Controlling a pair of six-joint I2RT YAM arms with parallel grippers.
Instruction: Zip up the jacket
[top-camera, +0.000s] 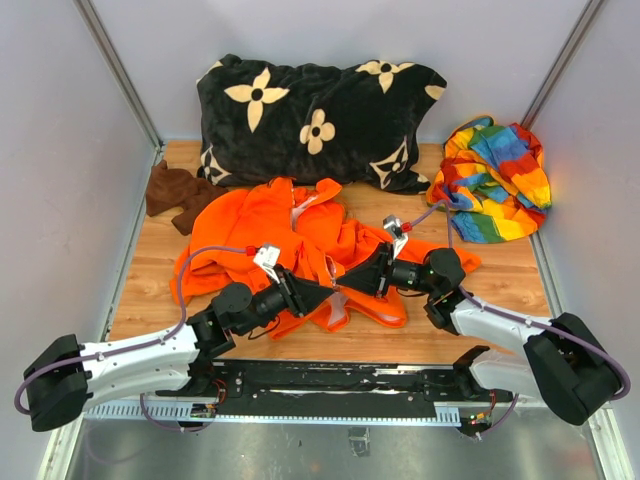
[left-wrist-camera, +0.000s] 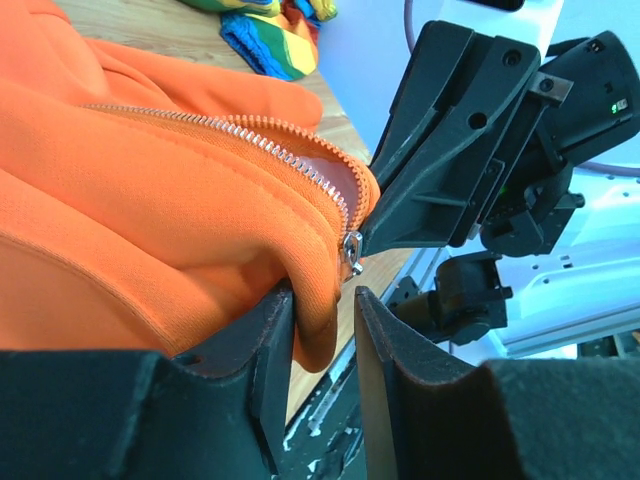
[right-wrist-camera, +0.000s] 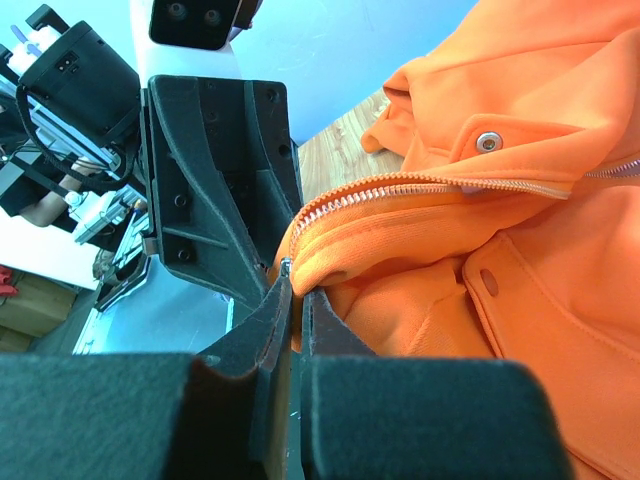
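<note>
Left gripper (left-wrist-camera: 320, 295) released beside zipper slider (left-wrist-camera: 351, 250): shift onto slider, then clench. Use right gripper (right-wrist-camera: 297, 290), clenched on hem of jacket (top-camera: 260, 215) lying on table (top-camera: 140, 270), as anchor; draw straight along teeth (left-wrist-camera: 250, 135).

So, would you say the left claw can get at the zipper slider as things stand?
Probably yes: the zipper slider hangs uncovered just above the left claw, whose jaws stand apart. The right claw pinches the jacket right beside it, so room is tight.
</note>
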